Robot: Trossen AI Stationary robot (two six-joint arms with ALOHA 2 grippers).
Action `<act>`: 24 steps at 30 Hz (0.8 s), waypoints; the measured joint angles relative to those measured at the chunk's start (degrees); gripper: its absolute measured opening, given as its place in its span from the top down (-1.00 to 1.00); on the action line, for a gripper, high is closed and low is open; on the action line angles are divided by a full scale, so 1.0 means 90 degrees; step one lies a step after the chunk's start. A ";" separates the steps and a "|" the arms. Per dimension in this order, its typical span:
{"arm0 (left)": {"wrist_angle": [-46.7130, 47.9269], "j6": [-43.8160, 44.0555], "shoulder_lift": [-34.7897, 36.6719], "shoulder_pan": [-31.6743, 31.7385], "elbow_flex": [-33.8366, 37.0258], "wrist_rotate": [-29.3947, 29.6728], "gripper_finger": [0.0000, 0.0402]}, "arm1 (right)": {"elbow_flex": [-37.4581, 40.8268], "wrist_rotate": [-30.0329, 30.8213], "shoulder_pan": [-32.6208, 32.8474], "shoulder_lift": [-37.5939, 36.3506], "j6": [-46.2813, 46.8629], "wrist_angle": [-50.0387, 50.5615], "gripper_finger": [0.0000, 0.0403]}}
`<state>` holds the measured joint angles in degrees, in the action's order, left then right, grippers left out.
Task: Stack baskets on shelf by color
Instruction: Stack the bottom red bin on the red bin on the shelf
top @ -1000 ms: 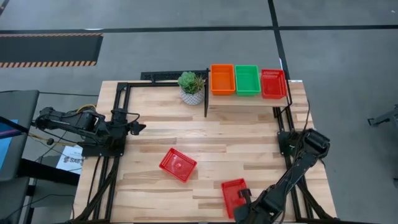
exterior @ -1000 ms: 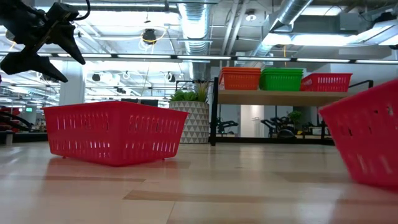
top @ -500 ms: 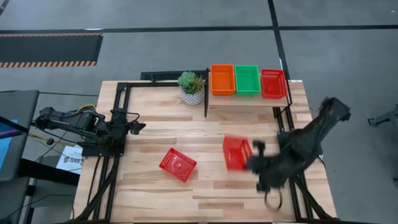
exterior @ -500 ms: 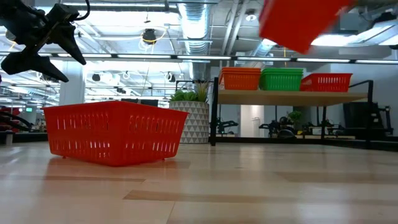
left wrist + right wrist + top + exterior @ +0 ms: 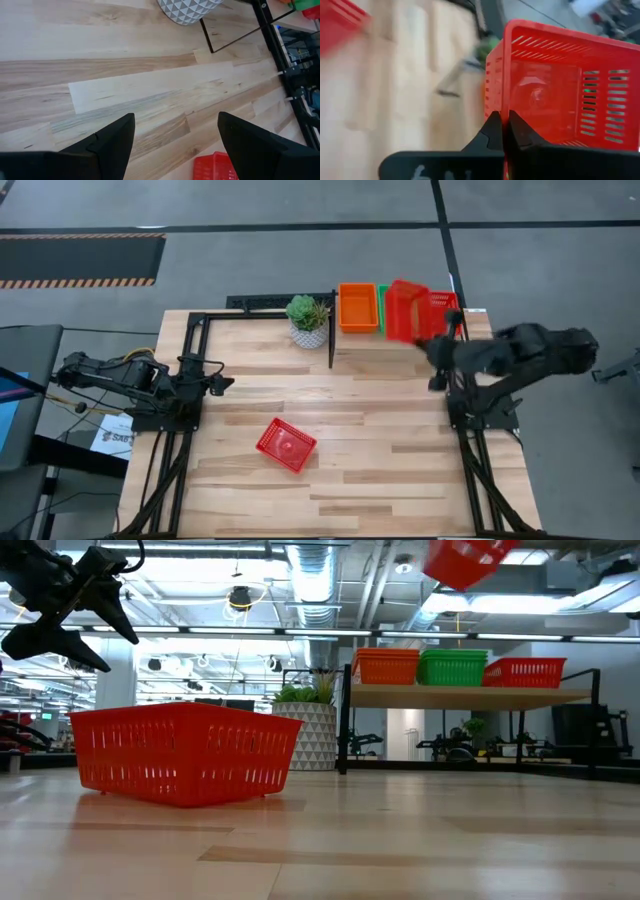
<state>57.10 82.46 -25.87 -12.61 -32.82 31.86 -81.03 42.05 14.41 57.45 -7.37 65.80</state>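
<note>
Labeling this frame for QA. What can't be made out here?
- Green baskets, high view: mostly covered by the carried red basket.
- Right claw, low view: out of frame; only the basket's underside shows.
- Tabletop past the carried basket, right wrist view: motion-blurred.
- How many baskets each shelf stack holds: unclear.

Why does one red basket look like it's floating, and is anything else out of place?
The right pincer grips that red basket by its rim, tilted above the shelf. Another red basket sits askew on the table. The left pincer waits open.
</note>
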 joint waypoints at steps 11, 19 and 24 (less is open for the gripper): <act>0.0000 0.0033 0.0000 0.0001 0.0000 0.0012 -0.36 | 0.0000 0.0021 -0.2328 -0.0255 -0.1502 0.1751 1.00; 0.0002 0.0083 0.0000 -0.0001 0.0000 0.0088 -0.36 | 0.0011 -0.0270 -0.3243 -0.0216 -0.2398 0.1996 1.00; 0.0005 0.0083 0.0000 0.0001 0.0000 0.0230 -0.36 | 0.0396 -0.0545 -0.3709 -0.0263 -0.2756 0.1966 1.00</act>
<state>57.14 83.20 -25.87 -12.60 -32.82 33.93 -77.47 37.14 -18.97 55.08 -32.17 83.49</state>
